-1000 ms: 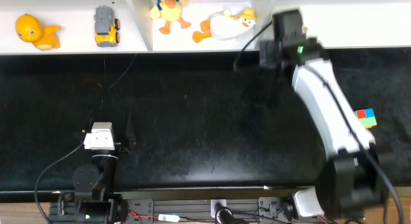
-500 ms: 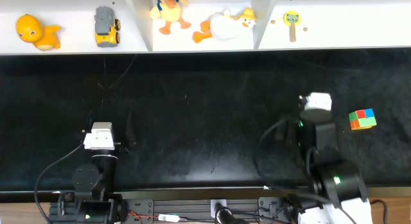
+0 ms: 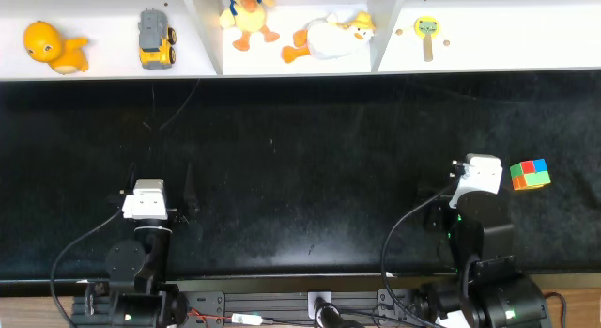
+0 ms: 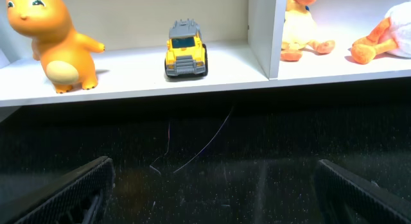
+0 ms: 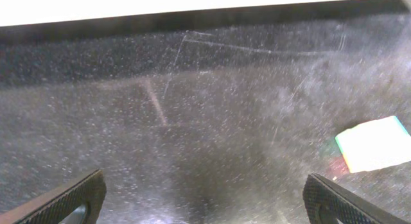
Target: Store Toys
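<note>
Sitting spread near the puzzle cube (image 5: pixel 372 144) on the desk (image 3: pixel 300 178), right end effector (image 5: pixel 202 180); left end effector (image 4: pixel 213 163) spread too.

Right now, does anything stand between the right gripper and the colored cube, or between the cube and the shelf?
Nothing visible does. The colored cube lies on the black mat beside the open right gripper, and only bare mat separates it from the shelf.

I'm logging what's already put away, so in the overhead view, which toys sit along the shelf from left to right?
orange figure → yellow truck → yellow plush duck → white plush duck → green-headed stick toy
</note>
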Robot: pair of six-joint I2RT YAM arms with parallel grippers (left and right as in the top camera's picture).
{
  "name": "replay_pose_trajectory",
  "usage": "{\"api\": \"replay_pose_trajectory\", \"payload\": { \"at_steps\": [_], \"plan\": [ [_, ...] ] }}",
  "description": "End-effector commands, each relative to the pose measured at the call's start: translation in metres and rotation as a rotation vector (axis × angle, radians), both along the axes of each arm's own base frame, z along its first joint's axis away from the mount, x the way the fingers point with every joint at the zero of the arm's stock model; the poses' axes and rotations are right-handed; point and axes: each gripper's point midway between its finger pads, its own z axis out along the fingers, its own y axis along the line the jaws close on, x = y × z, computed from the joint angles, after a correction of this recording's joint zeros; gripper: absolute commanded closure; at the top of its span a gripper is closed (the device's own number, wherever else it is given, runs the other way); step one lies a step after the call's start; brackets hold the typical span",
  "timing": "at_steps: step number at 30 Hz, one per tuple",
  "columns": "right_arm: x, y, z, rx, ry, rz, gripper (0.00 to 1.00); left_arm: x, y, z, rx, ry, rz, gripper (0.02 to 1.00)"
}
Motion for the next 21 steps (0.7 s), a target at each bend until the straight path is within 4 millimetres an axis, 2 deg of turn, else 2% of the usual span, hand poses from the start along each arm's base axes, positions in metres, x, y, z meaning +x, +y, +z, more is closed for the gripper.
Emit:
{"api": "replay_pose_trajectory", "payload": {
  "at_steps": [1,6,11,17,21],
  "plan": [
    [0.005,-0.025,0.003,-0.214,0.003,-0.013,0.007,-0.001,-0.001,0.002,0.019,-0.009,-0.003,0.02],
    [0.004,-0.071,-0.005,-0.383,0.121,-0.119,0.003,-0.001,-0.001,0.002,0.019,-0.009,-0.003,0.02],
    [0.015,-0.094,-0.029,-0.441,0.265,0.008,0.005,-0.001,-0.001,0.002,0.019,-0.009,-0.003,0.02],
    [0.023,-0.148,-0.07,-0.347,0.405,-0.002,0.005,-0.001,-0.001,0.002,0.019,-0.009,-0.003,0.02],
    [0.021,-0.188,-0.095,-0.296,0.495,-0.032,0.003,-0.001,-0.001,0.002,0.019,-0.009,-0.003,0.02]
  ]
}}
